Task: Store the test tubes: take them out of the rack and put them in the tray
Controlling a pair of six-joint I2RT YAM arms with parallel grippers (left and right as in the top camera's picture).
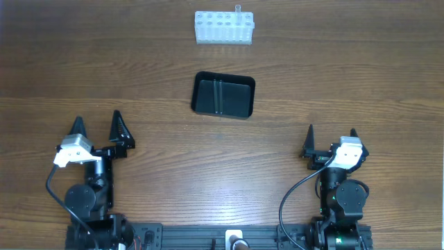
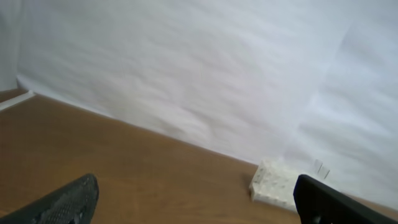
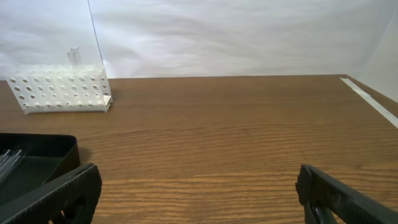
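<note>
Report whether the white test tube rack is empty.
Not empty: one clear test tube stands upright in the white plastic rack, near one end. The other holes look vacant.

A brown wooden table (image 1: 83, 62), its grain running crosswise, lies beneath and ahead of the left gripper (image 2: 198, 183) and the right gripper (image 3: 199, 171). Well ahead of both, past the table's far edge, stands a white backdrop (image 3: 236, 31). A pale strip (image 3: 372, 99) lies on the wood ahead of the right gripper, off to its right; a second pale strip (image 2: 15, 99) lies ahead of the left gripper, off to its left
</note>
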